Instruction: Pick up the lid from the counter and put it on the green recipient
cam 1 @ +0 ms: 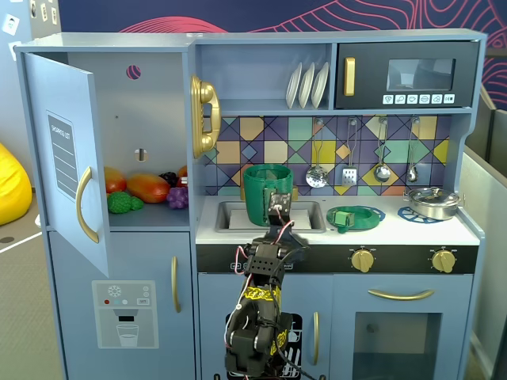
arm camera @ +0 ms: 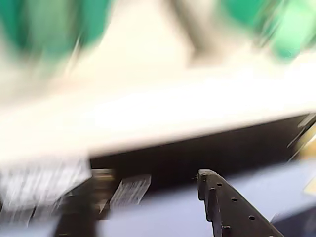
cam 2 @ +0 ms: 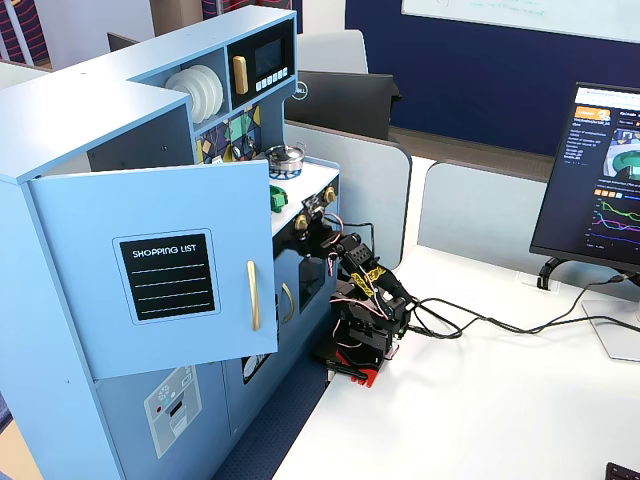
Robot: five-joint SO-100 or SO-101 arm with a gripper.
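The green recipient (cam 1: 265,186) is a tall dark green pot standing in the sink (cam 1: 230,215). The lid (cam 1: 355,216), a flat green disc with a lighter knob, lies on the white counter to the right of the sink. It also shows in a fixed view (cam 2: 278,197). My gripper (cam 1: 279,207) is raised in front of the sink's edge, before the pot and left of the lid. The wrist view is motion-blurred, with a green smear of the pot (arm camera: 49,24) top left and of the lid (arm camera: 276,24) top right. Both fingers show there, with nothing against them.
A silver pan (cam 1: 432,203) sits on the blue burner ring (cam 1: 412,214) at the counter's right end. The fridge door (cam 1: 67,158) stands open on the left, toy food (cam 1: 146,188) inside. Gold knobs (cam 1: 362,259) line the front. A monitor (cam 2: 600,180) and cables (cam 2: 480,320) lie on the desk.
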